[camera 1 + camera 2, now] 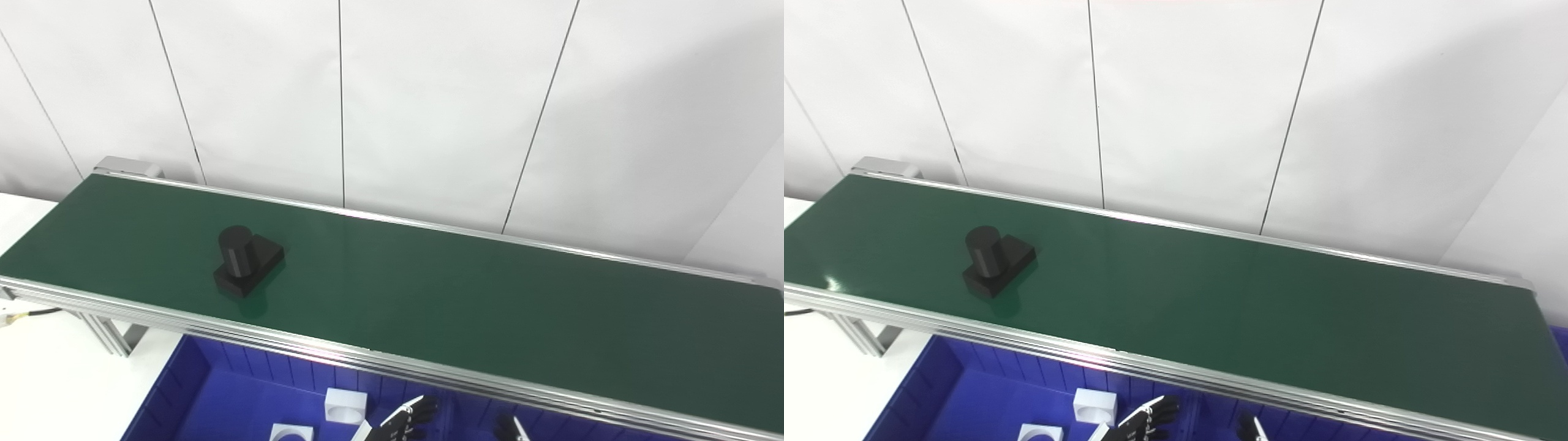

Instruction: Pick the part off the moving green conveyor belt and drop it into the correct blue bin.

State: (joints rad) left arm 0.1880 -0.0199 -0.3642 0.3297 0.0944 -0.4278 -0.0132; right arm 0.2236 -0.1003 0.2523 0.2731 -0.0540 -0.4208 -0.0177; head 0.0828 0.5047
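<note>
Left eye view: a black part [247, 261] sits on the green belt [429, 294], out between 8 and 9 o'clock, near the belt's left end. It is a round peg standing on a flat block. A blue bin [202, 392] lies under the belt's near edge, with white blocks [345, 405] inside. The left robot hand [405, 421] is low at 6 o'clock, over the bin, fingers apart, holding nothing.

Right eye view: only the tip of the right robot hand [1248, 428] shows at the bottom edge; I cannot tell if it is wide or narrow.
</note>
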